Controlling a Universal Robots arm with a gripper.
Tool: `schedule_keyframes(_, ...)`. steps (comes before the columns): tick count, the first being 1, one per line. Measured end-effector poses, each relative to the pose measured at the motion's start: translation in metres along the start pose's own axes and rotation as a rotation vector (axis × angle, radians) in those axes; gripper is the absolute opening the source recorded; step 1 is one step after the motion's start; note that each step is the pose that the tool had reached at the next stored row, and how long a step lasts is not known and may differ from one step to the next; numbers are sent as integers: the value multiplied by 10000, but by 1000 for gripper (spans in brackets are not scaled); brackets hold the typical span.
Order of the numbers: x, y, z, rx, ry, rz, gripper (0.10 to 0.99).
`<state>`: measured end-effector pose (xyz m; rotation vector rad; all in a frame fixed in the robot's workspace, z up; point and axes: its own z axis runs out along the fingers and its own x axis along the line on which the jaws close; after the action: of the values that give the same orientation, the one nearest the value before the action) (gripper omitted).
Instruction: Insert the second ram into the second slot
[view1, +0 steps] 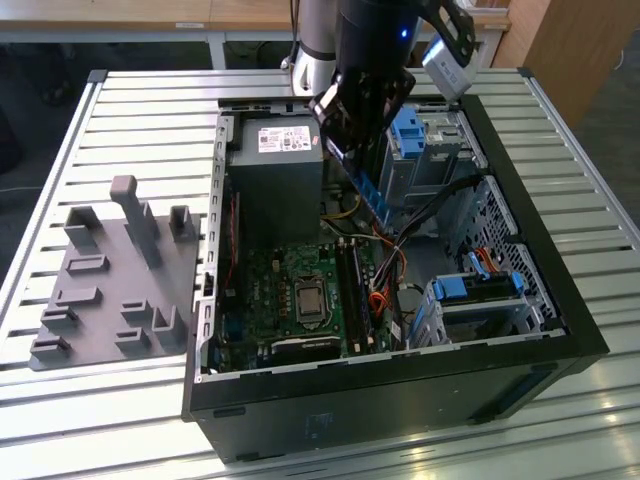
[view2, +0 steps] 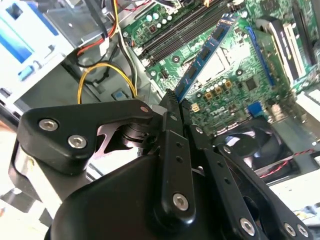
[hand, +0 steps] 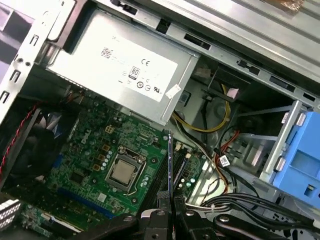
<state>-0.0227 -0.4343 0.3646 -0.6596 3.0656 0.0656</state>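
The ram (view2: 206, 51) is held clamped at one end by the gripper (view2: 175, 100), projecting lengthwise from it toward the slots (view2: 180, 32), above these and not yet seated.

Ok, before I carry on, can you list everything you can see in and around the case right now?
computer case: one, black, open, lying on the table
table: one, silver, slatted, under the case
fixture plate: one, grey, on the table at the exterior view's left of the case
power supply: one, grey, inside the case
motherboard: one, green, on the case floor
processor socket: one, silver, mid-motherboard
memory slots: several, black, beside the socket
drive-bay clips: two, bright blue, on the exterior view's right side of the case
cables: a few, yellow, near the drive bay
second ram: one, dark blue, held above the motherboard
hand: one, black, shut on the second ram
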Motion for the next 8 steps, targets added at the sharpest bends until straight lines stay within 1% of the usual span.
schedule_keyframes(8, 0, -1, 23, 19, -57, 1423, 137)
